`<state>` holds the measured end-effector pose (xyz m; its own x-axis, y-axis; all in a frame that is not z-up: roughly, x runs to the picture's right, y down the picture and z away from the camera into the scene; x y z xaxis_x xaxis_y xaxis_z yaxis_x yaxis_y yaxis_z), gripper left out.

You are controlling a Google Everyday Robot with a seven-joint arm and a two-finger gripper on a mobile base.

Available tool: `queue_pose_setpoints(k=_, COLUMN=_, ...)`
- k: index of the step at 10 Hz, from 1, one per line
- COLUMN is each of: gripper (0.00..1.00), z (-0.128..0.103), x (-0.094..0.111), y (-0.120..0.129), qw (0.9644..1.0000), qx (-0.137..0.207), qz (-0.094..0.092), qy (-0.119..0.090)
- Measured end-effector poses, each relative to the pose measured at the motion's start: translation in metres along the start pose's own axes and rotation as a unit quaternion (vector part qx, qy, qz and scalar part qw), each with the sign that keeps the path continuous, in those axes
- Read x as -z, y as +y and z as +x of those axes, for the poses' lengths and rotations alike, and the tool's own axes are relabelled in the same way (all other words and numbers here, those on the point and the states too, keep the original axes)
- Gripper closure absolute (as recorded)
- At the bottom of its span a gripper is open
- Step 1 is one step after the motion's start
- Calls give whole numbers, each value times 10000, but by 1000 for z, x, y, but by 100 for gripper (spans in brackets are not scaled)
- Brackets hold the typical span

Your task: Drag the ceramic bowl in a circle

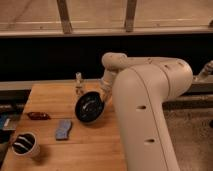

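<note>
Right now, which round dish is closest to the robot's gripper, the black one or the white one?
The ceramic bowl, big, shallow, glossy black. The gripper sits at its right rim. The small white cup is far away, front-left.
</note>
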<state>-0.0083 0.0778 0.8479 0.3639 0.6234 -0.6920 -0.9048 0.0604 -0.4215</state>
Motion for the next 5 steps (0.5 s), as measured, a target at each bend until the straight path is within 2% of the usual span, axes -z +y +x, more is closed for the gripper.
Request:
queue_pose_setpoints(k=2, gripper=100, z=22, x=-6, y=4, qw=10000, qx=8, qz=-84, qy=10)
queue_pose_setpoints(k=5, gripper=100, z=76, x=-16, y=-20, qw=9995, qx=-265, qz=-177, qy=62)
